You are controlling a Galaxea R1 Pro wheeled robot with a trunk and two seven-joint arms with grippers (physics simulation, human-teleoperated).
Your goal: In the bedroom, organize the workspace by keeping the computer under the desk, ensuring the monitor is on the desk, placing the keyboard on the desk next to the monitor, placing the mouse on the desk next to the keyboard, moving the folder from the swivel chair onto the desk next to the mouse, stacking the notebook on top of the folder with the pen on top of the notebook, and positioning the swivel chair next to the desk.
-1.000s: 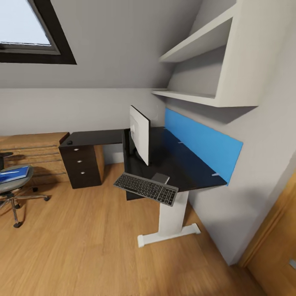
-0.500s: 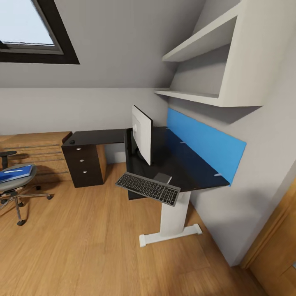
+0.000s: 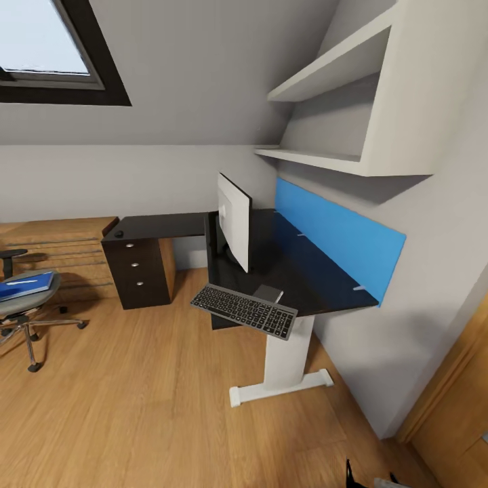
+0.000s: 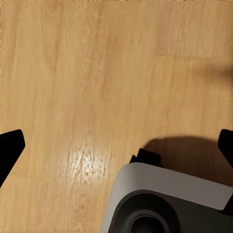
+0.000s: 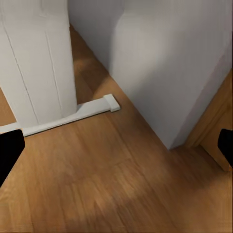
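Sloped grey bedroom walls [image 3: 203, 81] rise over the black table [image 3: 291, 264], which carries the monitor [image 3: 234, 220] and a keyboard [image 3: 244, 311] overhanging its front edge. Far left, the chair [image 3: 20, 308] holds the blue folder [image 3: 26, 285]. Wrist views add floor [image 4: 97, 73] and the table's white foot [image 5: 73, 116]; both sets of fingers [image 4: 10, 145] [image 5: 9, 145] spread apart

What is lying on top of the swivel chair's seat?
On the swivel chair seat lies the blue folder, with a thin pale stick, perhaps a pen, across it. Anything beneath the folder is covered; the chair's back is cut off by the picture edge.
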